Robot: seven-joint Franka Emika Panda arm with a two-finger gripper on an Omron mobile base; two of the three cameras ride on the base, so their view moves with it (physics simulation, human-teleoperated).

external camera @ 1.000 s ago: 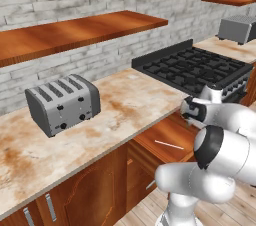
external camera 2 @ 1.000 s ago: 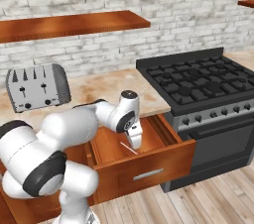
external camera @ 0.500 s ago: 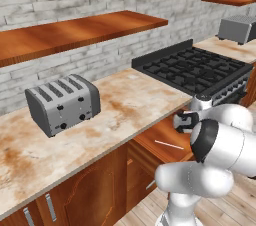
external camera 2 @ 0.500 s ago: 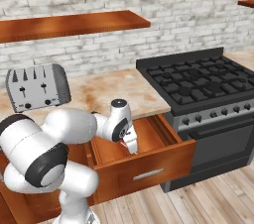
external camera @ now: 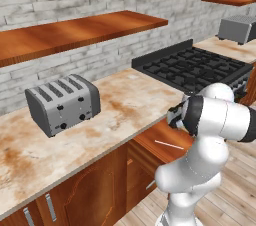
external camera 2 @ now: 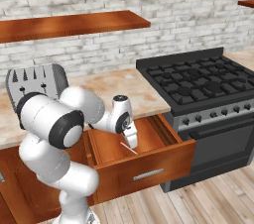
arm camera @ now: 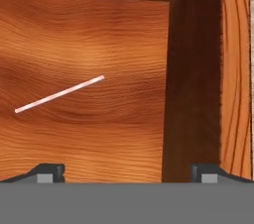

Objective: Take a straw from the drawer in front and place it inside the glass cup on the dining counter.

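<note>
inside the open drawer (external camera 2: 149, 161), straw (arm camera: 59, 94) lies flat on the wooden floor; pincer (arm camera: 126, 171) hovers above the drawer, tips spread apart, holding nothing.

No text, label, brand, number or sign can be read anywhere.

**Even, soft rendered light; I see clean frames**

From my base views everything's bright and evenly lit, no blur, no glare, no edge warping. The brick wall (external camera: 125, 45) has soft shade under the shelf (external camera: 75, 30). Drawer (external camera 2: 144, 143) interior goes darker near its walls. In the hand view I get a dim band across the drawer floor; straw (arm camera: 59, 94) is crisp, casting almost no shadow.
</note>
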